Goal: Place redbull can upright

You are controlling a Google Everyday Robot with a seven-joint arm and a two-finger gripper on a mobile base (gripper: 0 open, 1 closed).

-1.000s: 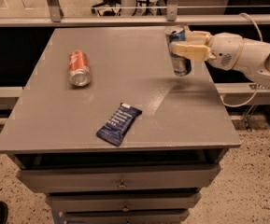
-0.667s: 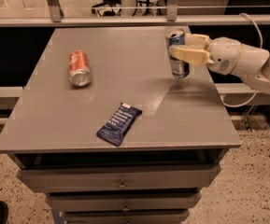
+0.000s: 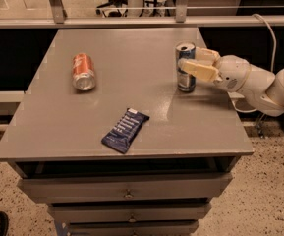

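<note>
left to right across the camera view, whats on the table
orange can → wrapper → redbull can, standing upright, with the gripper shut on it, reaching in from the right

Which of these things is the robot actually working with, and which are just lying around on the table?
Part of the job:
- slim blue-and-silver metal can, upright at the right of the grey table
- cream two-finger gripper, closed around that can

Just lying about:
- wider orange-red can, on its side, left
- dark blue snack wrapper, flat near the front edge
</note>
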